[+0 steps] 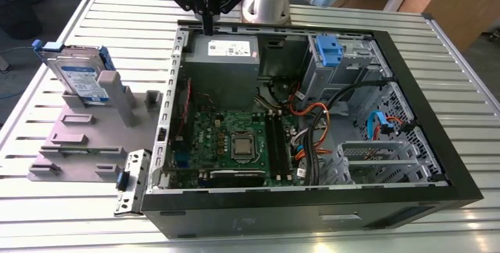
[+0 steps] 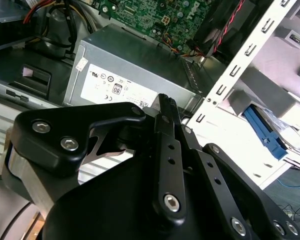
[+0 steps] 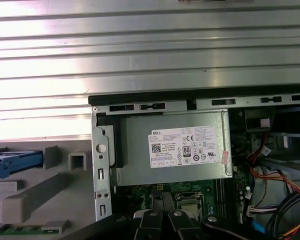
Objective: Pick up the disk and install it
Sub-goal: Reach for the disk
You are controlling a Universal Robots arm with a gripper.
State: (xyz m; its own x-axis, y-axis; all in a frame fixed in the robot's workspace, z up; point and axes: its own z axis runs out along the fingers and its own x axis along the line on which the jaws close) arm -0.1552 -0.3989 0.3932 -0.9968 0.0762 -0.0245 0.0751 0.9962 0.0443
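The disk [image 1: 81, 81], a silver drive with a blue-and-white label in a blue carrier, stands tilted in a grey fixture [image 1: 86, 142] at the exterior view's left, beside the open computer case [image 1: 428, 112]. Its blue carrier edge shows in the second wrist view [image 2: 266, 134] and in the first wrist view [image 3: 12, 165]. My gripper [image 1: 208, 26] hangs over the case's far wall, above the grey power supply [image 1: 222, 60], well apart from the disk. Its fingers [image 2: 166, 107] are shut together with nothing between them.
Inside the case lie the motherboard [image 1: 234, 142], bundled cables [image 1: 312, 130] and a drive cage with a blue latch [image 1: 328, 51]. The power supply's white sticker [image 3: 185, 146] lies under the gripper. Case and fixture rest on a slatted metal table [image 1: 117, 16].
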